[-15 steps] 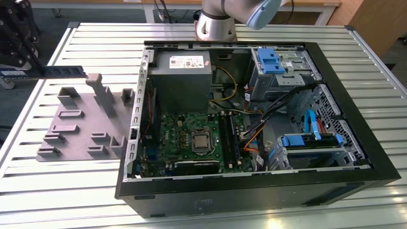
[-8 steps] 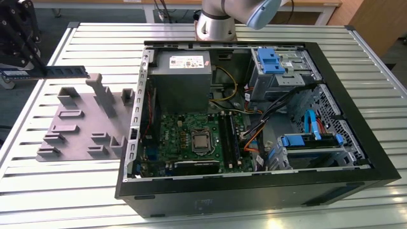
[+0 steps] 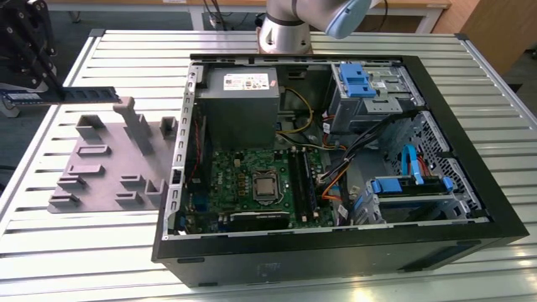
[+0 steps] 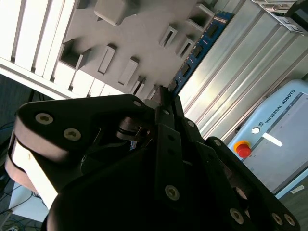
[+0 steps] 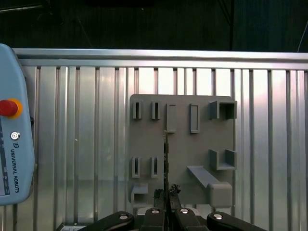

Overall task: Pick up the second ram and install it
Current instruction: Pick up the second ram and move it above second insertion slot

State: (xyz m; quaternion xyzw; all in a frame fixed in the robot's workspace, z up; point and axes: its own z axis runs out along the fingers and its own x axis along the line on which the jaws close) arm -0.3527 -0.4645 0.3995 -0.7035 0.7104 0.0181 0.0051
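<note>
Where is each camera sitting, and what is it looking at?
Exterior view: off the arm, looking down on the open computer case; part of the arm shows.
First wrist view: on the arm, facing down past the gripper at the grey holder.
Second wrist view: on the arm, looking along the gripper toward the second ram.
Both wrist views share gripper, second ram, grey holder.
</note>
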